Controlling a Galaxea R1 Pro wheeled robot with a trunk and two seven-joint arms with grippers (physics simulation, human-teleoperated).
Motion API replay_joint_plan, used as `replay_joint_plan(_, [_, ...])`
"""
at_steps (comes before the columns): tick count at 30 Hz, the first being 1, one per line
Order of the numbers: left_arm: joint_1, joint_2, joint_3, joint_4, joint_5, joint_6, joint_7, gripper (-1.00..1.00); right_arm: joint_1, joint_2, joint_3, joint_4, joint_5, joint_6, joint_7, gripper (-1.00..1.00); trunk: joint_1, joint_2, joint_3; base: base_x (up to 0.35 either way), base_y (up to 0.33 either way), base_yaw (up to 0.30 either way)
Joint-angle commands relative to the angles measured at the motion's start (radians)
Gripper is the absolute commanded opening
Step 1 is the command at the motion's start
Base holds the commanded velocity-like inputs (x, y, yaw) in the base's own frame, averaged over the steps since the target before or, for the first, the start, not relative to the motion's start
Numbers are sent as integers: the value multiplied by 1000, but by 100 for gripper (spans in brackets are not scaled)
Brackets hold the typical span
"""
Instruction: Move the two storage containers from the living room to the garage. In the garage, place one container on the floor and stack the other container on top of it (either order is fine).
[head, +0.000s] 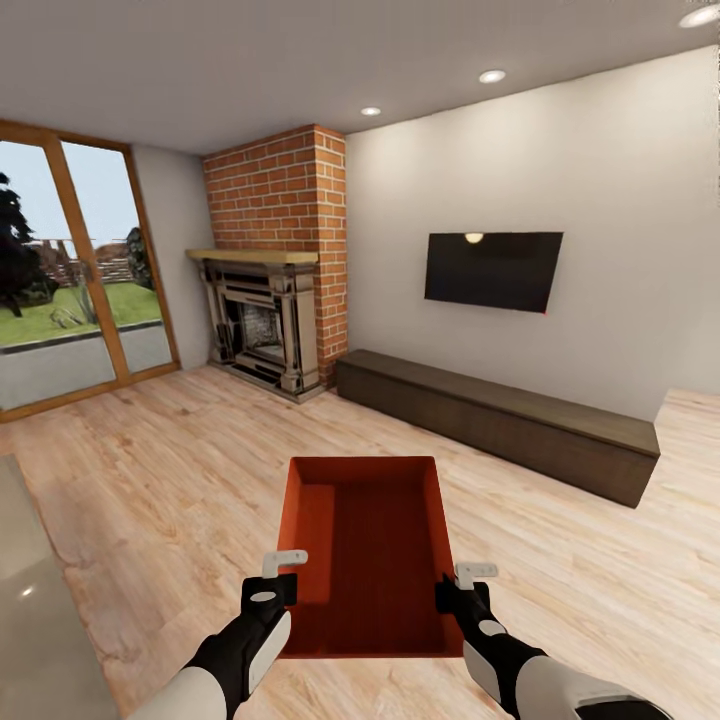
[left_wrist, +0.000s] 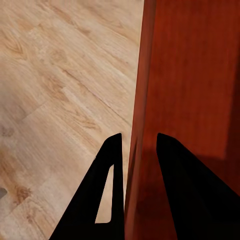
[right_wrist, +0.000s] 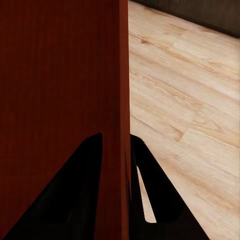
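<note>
Above living room wood floor (head: 150, 470), empty storage container (head: 375, 540), left pincer (head: 283, 568) and right pincer (head: 470, 575) each clamping a side wall

My arms have white shells with black joints; my left gripper (head: 286, 566) and right gripper (head: 474, 574) carry black fingers.

Storage container (head: 372, 545): one red-orange rectangular box, open-topped, thin plain walls, interior bare, seen lower centre of the head view with its long axis running away from the robot and its opening facing up. It is level above the light wood plank floor of the living room (head: 560, 560), each long side wall pinched between a pair of dark fingers, one finger inside and one outside. In the wrist views each wall (left_wrist: 142, 100) (right_wrist: 124, 100) appears edge-on as a thin red strip.
</note>
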Motion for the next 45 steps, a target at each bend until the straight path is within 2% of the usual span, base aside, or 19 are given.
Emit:
replay_joint_plan(1, [-1, 0, -4, -5, 0, 4, 7, -100, -1, 4, 1, 3, 5, -1, 2, -100, 0, -1, 0, 0, 0, 0])
replay_joint_plan(9, [-1, -1, -4, -3, 0, 4, 7, -100, 0, 5, 1, 3, 4, 0, 1, -100, 0, -1, 10, 0, 0, 0])
replay_joint_plan(35, [-1, -1, -3, 1, 0, 4, 7, -100, 0, 6, 1, 3, 3, 1, -4, -100, 0, -1, 11, 0, 0, 0])
replay_joint_plan(45, [-1, -1, -3, -1, 0, 4, 7, -100, 0, 5, 1, 2, 3, 1, -4, -100, -38, 69, 42, 0, 0, 0])
